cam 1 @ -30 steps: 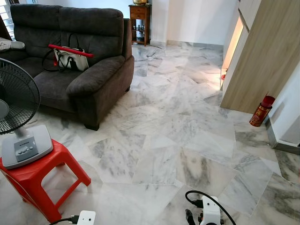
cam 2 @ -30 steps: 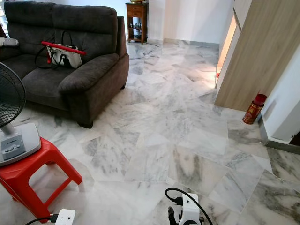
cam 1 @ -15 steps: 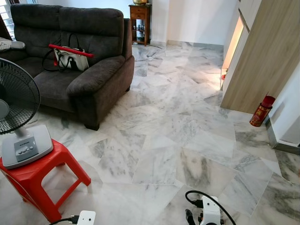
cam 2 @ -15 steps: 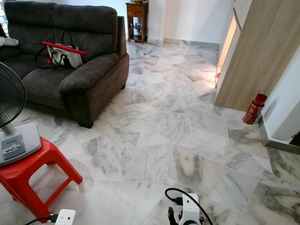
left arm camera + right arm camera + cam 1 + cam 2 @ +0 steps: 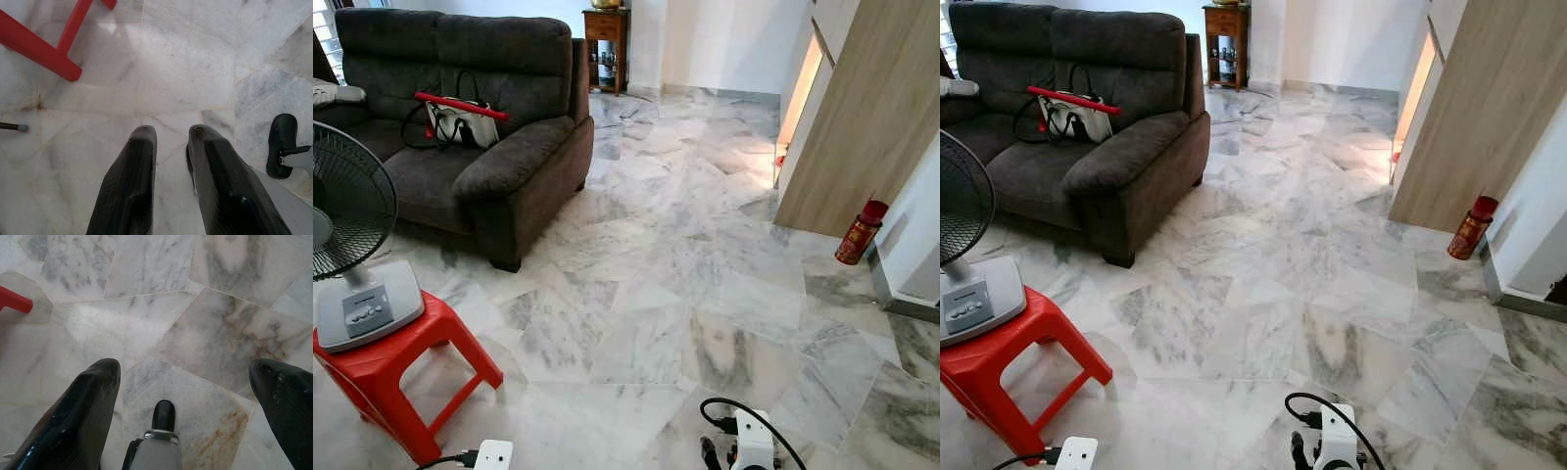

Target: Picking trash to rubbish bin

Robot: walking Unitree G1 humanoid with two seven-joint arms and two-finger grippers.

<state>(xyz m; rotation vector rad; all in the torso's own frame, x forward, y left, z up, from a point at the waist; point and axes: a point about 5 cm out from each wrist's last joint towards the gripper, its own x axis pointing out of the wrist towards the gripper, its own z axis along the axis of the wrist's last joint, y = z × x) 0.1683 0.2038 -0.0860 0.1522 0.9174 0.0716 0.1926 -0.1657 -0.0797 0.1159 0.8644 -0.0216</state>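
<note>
A grey fan point(image 5: 352, 255) stands on a red plastic stool point(image 5: 396, 367) at the far left, beside a dark sofa point(image 5: 480, 127) with a handbag point(image 5: 460, 119) on its seat. Pale marble floor point(image 5: 675, 255) runs across the room to a wooden cabinet point(image 5: 862, 108) and a red canister point(image 5: 859, 233) by the right wall. I cannot pick out any trash or a rubbish bin. The left claw point(image 5: 171, 142) hangs over the floor near a stool leg, its fingers point(image 5: 134, 171) narrowly apart, holding nothing. The right claw point(image 5: 186, 377) hangs over bare tiles, spread wide and empty
</note>
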